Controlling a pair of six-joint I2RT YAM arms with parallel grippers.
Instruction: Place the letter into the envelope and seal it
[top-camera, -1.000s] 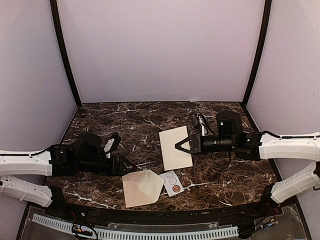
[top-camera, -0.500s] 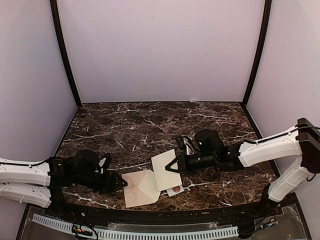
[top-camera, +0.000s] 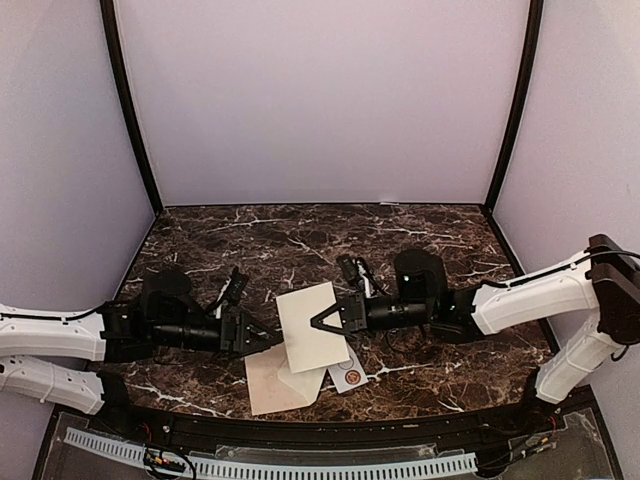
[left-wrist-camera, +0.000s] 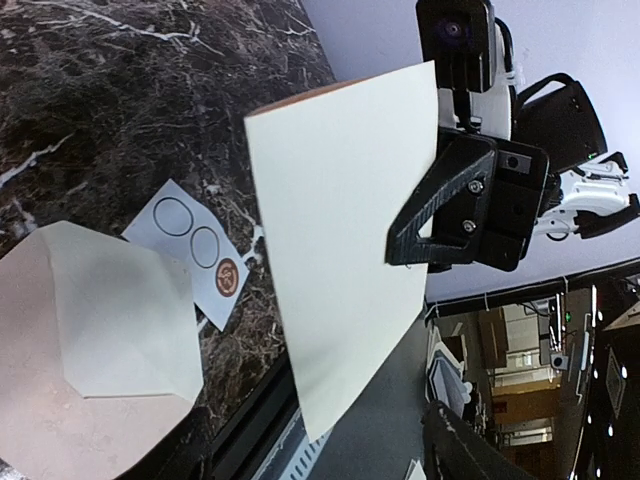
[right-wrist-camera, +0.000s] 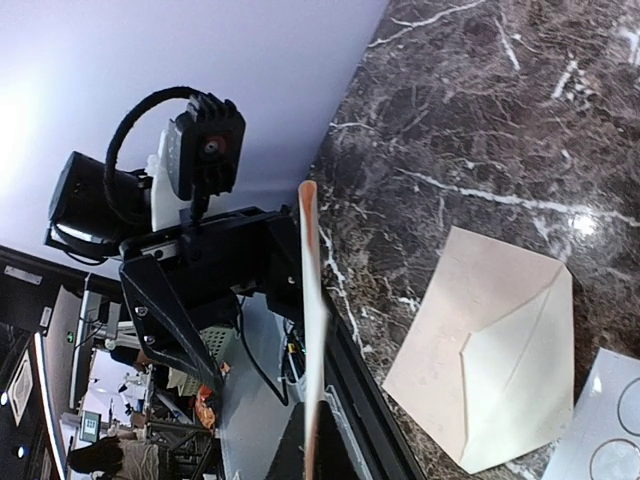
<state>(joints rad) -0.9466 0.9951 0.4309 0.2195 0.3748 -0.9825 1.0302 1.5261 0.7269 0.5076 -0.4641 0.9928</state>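
My right gripper (top-camera: 328, 321) is shut on the right edge of the cream letter (top-camera: 311, 326) and holds it tilted above the table. The letter fills the middle of the left wrist view (left-wrist-camera: 340, 230), with the right gripper (left-wrist-camera: 455, 205) pinching it. It shows edge-on in the right wrist view (right-wrist-camera: 312, 330). My left gripper (top-camera: 266, 340) is open at the letter's lower left edge, one finger on each side of the letter's corner (left-wrist-camera: 312, 425). The pinkish-tan envelope (top-camera: 272, 385) lies flat below the letter, its triangular flap (left-wrist-camera: 120, 310) open toward the card.
A small white card printed with circles (top-camera: 347, 376) lies just right of the envelope, also in the left wrist view (left-wrist-camera: 195, 250). The table's front rail (top-camera: 300, 428) runs close in front of the envelope. Purple walls enclose the marble table (top-camera: 300, 240).
My right gripper has carried the letter left and forward, over the envelope. My left gripper has moved right and up to the letter's left edge.
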